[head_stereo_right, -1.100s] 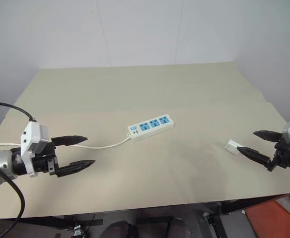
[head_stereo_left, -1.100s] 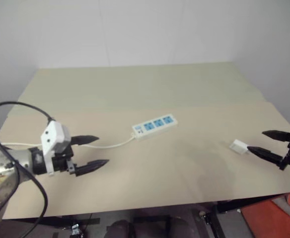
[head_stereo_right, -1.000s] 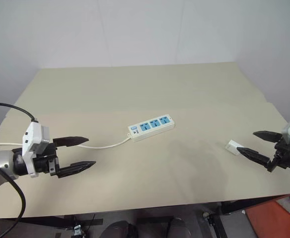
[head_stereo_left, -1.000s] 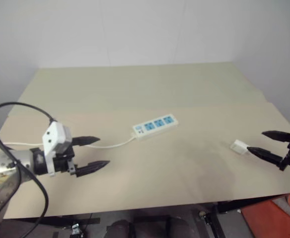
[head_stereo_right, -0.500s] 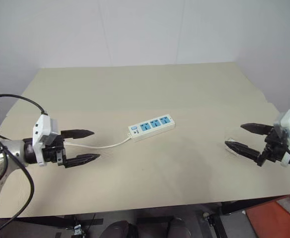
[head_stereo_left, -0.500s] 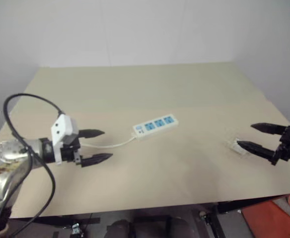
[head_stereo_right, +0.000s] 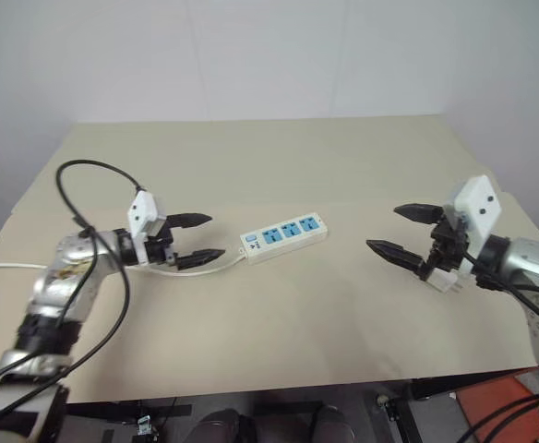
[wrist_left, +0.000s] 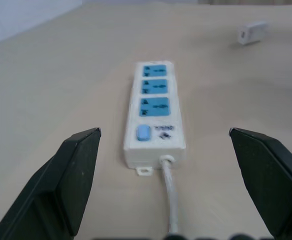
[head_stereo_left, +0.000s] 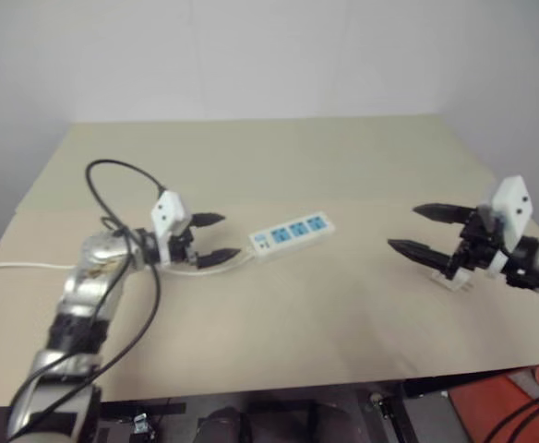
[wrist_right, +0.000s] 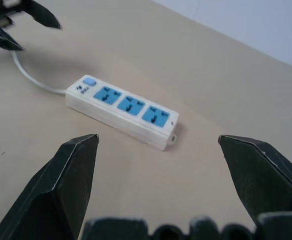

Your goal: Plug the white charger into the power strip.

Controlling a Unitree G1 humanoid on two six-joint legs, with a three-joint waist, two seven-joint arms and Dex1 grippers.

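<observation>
Reaching for the power strip with the left end effector to grip it is the step in hand, judging by the layout: the right end effector [head_stereo_right: 401, 232] stands wide open with nothing in it, its black fingers pointing toward the power strip, and the white charger [head_stereo_left: 456, 280] lies on the worktop [head_stereo_right: 279, 166] just beneath its wrist, behind the fingertips rather than between them. To take it well, that arm probably needs to draw back and tip down so the fingers straddle the small block across its narrow sides, leaving the prong end free to face the sockets. The left end effector [head_stereo_right: 200, 239] is likewise fully spread and empty, straddling the thin white cord [wrist_left: 171, 199] near the switch end of the power strip [head_stereo_right: 283, 236], without touching the strip. A sensible use of it is to pin the strip's near end so it cannot slide or twist when the charger is pressed into a blue socket.
</observation>
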